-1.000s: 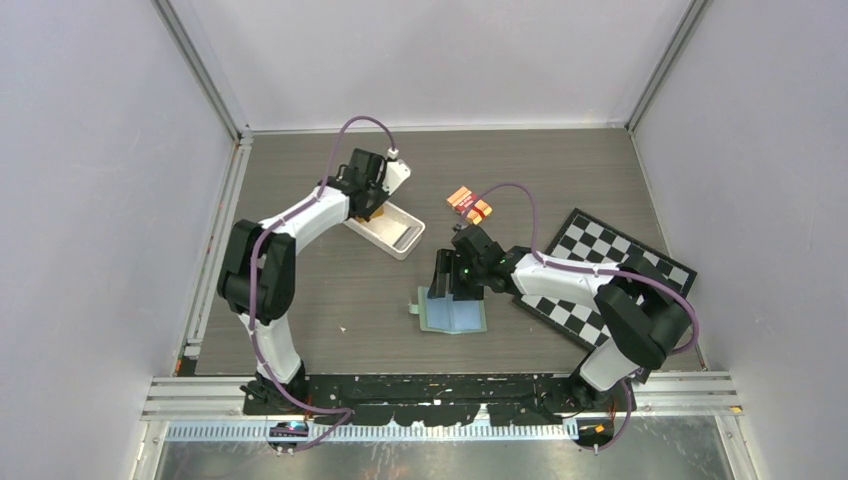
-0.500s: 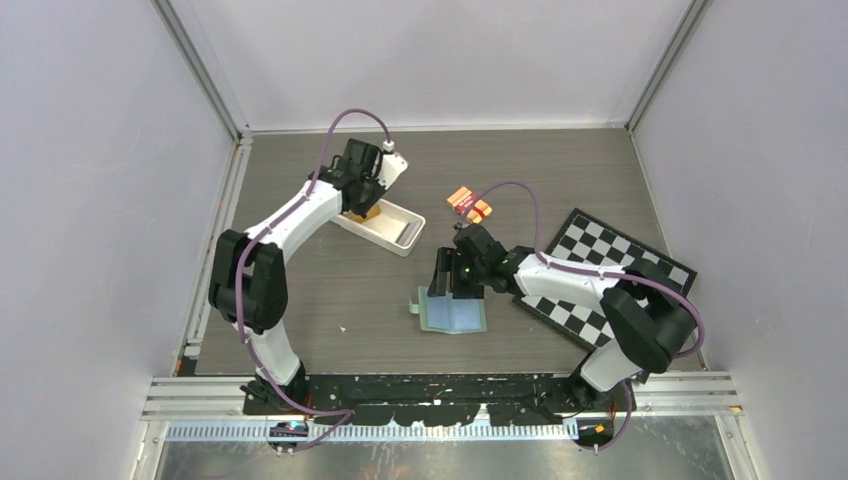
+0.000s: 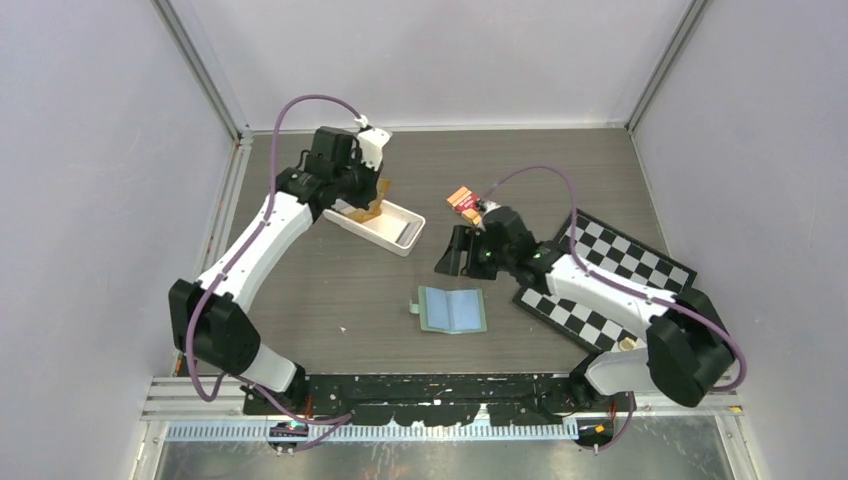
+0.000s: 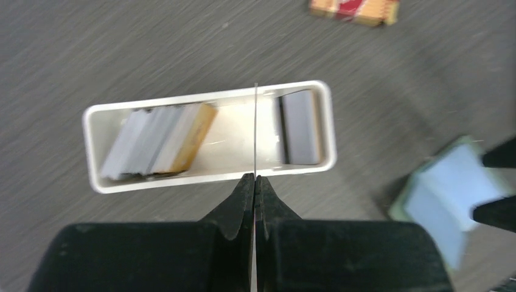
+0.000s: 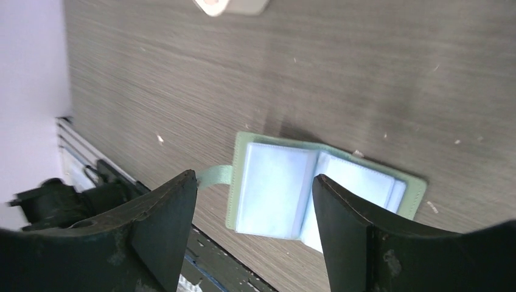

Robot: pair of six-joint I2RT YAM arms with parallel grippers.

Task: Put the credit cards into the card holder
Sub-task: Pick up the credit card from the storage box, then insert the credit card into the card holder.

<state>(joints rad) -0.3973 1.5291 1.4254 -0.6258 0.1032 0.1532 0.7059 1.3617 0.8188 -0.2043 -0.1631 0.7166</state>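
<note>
**Left wrist view, nearest first.** My left gripper (image 4: pixel 254 182) is pressed together on one credit card (image 4: pixel 255 131). It pinches the card by its near edge, so the card stands edge-on ahead of the fingertips and shows only as a thin line. I judge this grip suits passing the card to my right gripper.

Directly below the held card lies the white tray (image 4: pixel 89 146), which serves as the supply.
- **Left of the fingertips:** a leaning stack of cards (image 4: pixel 158 140) in grey and tan rests toward one end.
- **Right of the fingertips:** a few cards, a grey one foremost, lean at the other end.
- **Beyond the tray:** the orange-and-red packet (image 4: pixel 354 9) lies well apart from it and is no part of the job.

**Right wrist view, nearest first.** The fingers of my right gripper (image 5: pixel 254 179) stand wide apart and hold nothing. Framed between them, lower down on the table (image 5: pixel 365 73), the card holder (image 3: pixel 452 310) lies open. Its blue-grey pockets face up and its clasp tab points toward the left-hand finger.

The overhead view shows this hand clear of the holder, on its far side. I judge it is placed there to take the card when the left hand brings it across. The holder is well apart from the left hand, off to its right.
</note>
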